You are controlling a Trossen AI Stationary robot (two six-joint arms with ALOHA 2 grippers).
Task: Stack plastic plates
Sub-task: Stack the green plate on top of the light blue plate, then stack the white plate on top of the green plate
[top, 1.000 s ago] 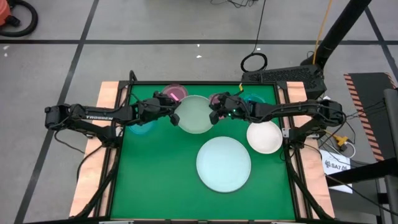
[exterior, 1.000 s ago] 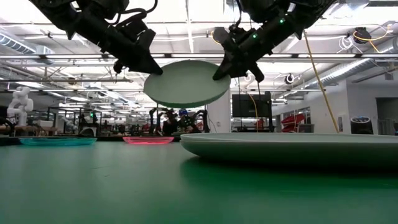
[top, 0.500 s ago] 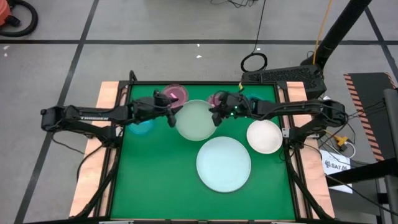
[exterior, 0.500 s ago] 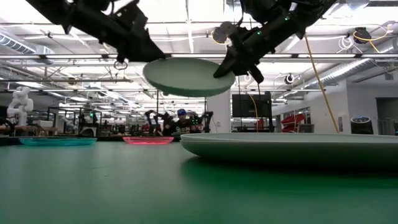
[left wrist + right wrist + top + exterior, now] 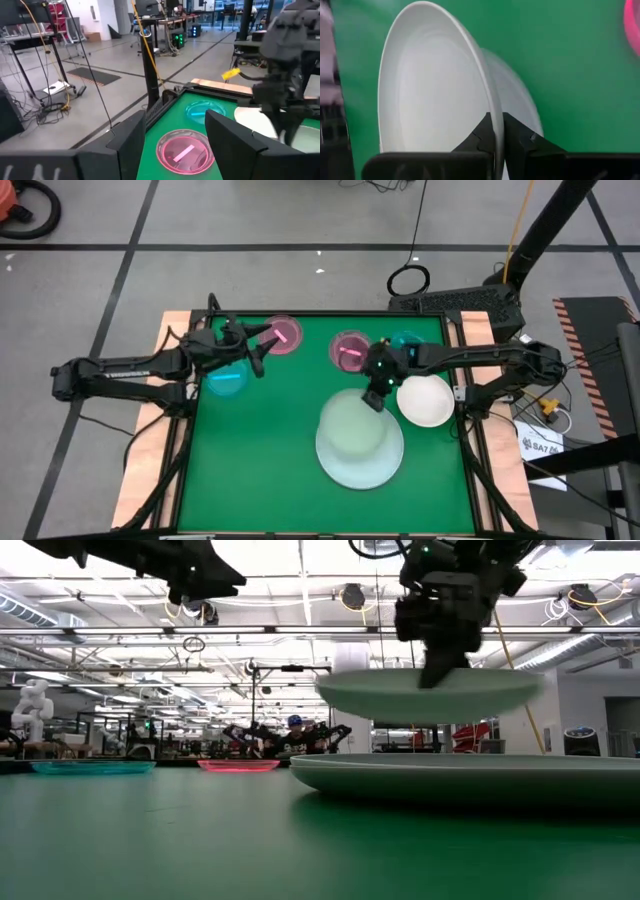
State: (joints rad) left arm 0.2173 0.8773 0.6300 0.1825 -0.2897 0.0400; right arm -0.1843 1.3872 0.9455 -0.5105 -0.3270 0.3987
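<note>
Green table [image 5: 260, 450], right gripper [image 5: 374, 399] jaws clamping pale green plate [image 5: 355, 425] rim above large mint plate [image 5: 345, 465], left gripper [image 5: 262, 352] jaws open

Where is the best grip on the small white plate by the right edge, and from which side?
Judging by shape, pinch the small white plate at its thin raised rim, one finger over and one under. Its right edge, nearest the right gripper, looks easiest. That gripper now pinches the medium pale green plate above the large mint plate.

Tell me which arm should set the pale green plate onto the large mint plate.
Right. The right pincer grips the rim of the round pale green plastic plate just above the large pale mint plastic plate; the left pincer hangs open, far off.
</note>
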